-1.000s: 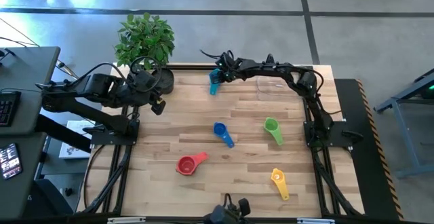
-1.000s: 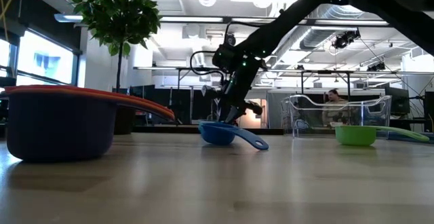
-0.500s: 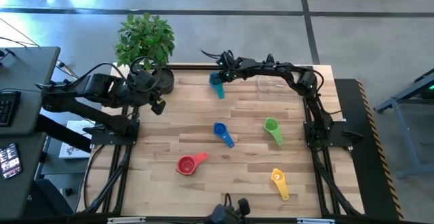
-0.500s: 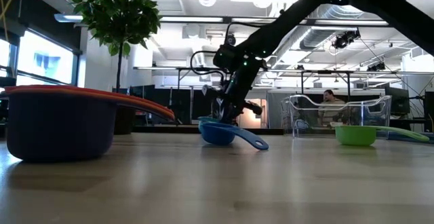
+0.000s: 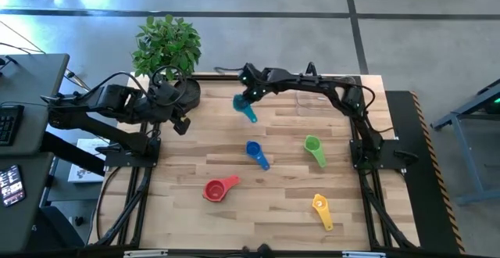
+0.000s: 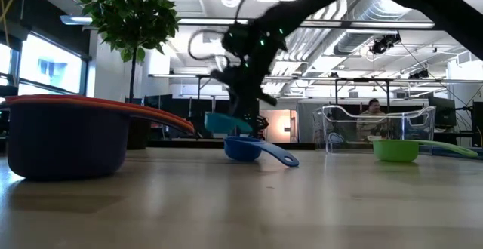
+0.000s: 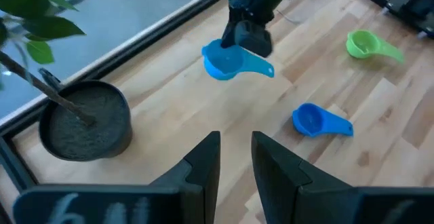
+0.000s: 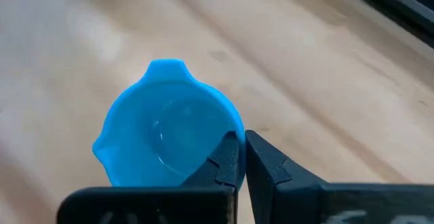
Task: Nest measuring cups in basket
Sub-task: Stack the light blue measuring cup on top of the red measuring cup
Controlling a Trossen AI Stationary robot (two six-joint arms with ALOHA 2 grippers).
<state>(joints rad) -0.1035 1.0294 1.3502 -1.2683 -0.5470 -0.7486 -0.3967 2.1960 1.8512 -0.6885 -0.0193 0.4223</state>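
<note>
My right gripper (image 5: 251, 86) reaches over the table's far side, left of centre, shut on the teal measuring cup (image 5: 244, 106), which shows above the table in the low view (image 6: 226, 122). The blue (image 5: 255, 152), green (image 5: 314, 148), red (image 5: 217, 189) and yellow (image 5: 321, 209) cups lie on the wood. Close to the low camera a purple cup (image 6: 64, 139) stands with the orange cup's rim and handle (image 6: 155, 114) on top of it. The clear basket (image 5: 314, 97) stands at the far edge under the right arm. My left gripper (image 5: 181, 122) waits open near the pot. My right gripper pinches the teal cup at the bowl's rim (image 8: 227, 134) on the handle side, and the fingers (image 8: 261, 157) hide the exact spot. They come from above, slanting from the far side. The cup is lifted clear, roughly level, its handle (image 7: 263, 68) pointing toward the near edge.
A black plant pot (image 5: 184, 92) with a leafy plant (image 5: 166, 43) stands at the far left corner. Bare wood lies between the scattered cups. A person (image 6: 370, 117) shows in the room behind the basket (image 6: 377, 128).
My right gripper has risen and moved toward the table's left and near side, and has closed. The teal cup has gone from resting on the table to lifted clear, and its handle has swung round toward the near edge.
</note>
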